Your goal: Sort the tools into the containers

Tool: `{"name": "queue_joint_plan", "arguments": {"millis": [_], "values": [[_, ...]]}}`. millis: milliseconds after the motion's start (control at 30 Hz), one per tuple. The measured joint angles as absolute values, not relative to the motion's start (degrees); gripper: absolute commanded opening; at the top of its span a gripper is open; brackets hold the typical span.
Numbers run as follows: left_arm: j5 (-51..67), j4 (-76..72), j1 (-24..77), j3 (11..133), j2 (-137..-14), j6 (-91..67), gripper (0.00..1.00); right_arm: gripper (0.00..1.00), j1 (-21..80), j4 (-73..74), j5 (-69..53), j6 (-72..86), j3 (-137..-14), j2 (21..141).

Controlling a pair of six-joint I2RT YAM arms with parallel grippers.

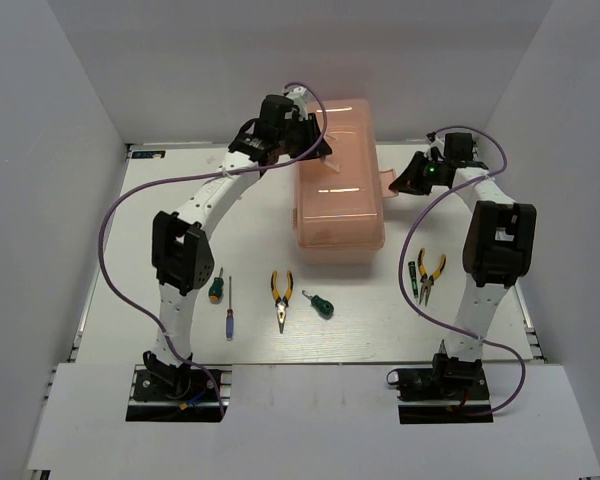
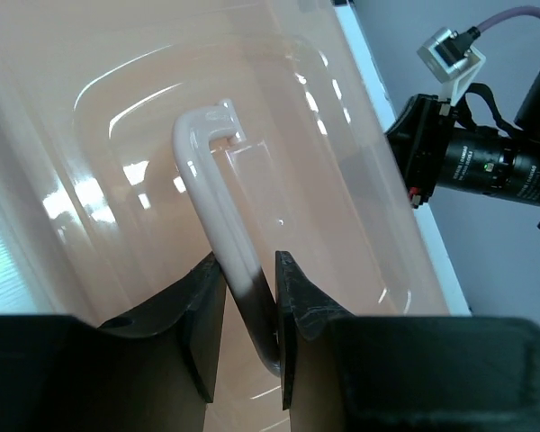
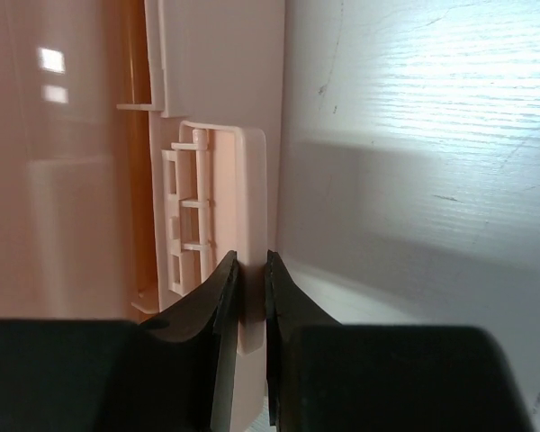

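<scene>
Closed toolbox [image 1: 340, 190] at upper centre. Left end effector [image 2: 249, 342] clamped across lid handle [image 2: 202, 171], bar running up-left from the fingers. Right end effector [image 3: 252, 306] pinching side latch [image 3: 211, 198]. Tools [image 1: 282, 300] unsorted on worktop [image 1: 360, 340].

The salmon-pink translucent toolbox [image 1: 340, 195] stands closed at the far middle, with a white handle [image 2: 204, 171] on its lid and its right-side latch [image 3: 218, 202] sticking outward. Lying flat nearer, from left to right, are the orange-green screwdriver [image 1: 216, 287], the purple-handled screwdriver [image 1: 230, 312], the pliers [image 1: 282, 298] and the green screwdriver [image 1: 320, 303]. Well to the right, the dark green-handled screwdriver [image 1: 413, 275] lies just beside the second pliers [image 1: 430, 273].
</scene>
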State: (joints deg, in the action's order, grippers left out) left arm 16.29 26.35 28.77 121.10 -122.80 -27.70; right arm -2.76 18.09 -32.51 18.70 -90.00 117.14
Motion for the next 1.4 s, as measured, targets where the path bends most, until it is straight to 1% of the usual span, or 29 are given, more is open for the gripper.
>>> {"name": "queue_joint_plan", "arguments": {"millis": [133, 300, 533, 800, 1067, 1100, 1133, 1167, 1233, 1267, 1367, 1400], "values": [[13.08, 26.74, 27.64, 117.56, -117.38, -25.85, 0.0, 0.0, -2.76, 18.59, -31.29, 17.85, -89.78, 116.62], [9.43, 28.16, 23.53, 111.98, -108.92, -23.33, 0.0, 0.0, -3.14, 18.94, -30.92, 17.54, -89.45, 116.2], [7.53, 26.79, 19.07, 103.92, -103.57, -21.65, 0.0, 0.0, -3.88, 19.03, -30.96, 17.37, -88.55, 115.61], [3.79, 26.57, 14.24, 96.88, -102.61, -18.26, 0.0, 0.0, -5.69, 18.65, -30.24, 16.47, -87.42, 114.5], [5.28, 26.44, 12.56, 96.05, -103.37, -17.47, 0.0, 0.0, -5.8, 17.78, -30.13, 15.73, -86.59, 114.04], [5.45, 26.37, 12.34, 96.05, -103.57, -17.43, 0.03, 0.0, -5.85, 17.65, -30.11, 15.7, -86.43, 113.91], [5.76, 26.37, 12.08, 96.05, -103.85, -17.37, 0.1, 0.0, -5.89, 17.63, -30.06, 15.64, -86.39, 113.84], [6.04, 26.33, 11.75, 95.96, -104.16, -17.32, 0.27, 0.0, -5.91, 17.63, -30.0, 15.59, -86.37, 113.82], [6.68, 26.04, 11.03, 95.31, -104.49, -17.12, 0.42, 0.0, -5.93, 17.63, -29.95, 15.51, -86.32, 113.71], [6.42, 26.0, 10.68, 94.56, -104.53, -16.56, 0.57, 0.0, -5.93, 17.63, -29.95, 15.4, -86.32, 113.71], [5.08, 25.67, 8.73, 91.2, -104.9, -15.22, 0.73, 0.0, -6.09, 17.63, -29.95, 15.09, -86.3, 113.69], [5.28, 25.63, 8.08, 90.26, -105.12, -15.46, 0.75, 0.0, -6.11, 17.58, -29.98, 14.96, -86.28, 113.69]]}}
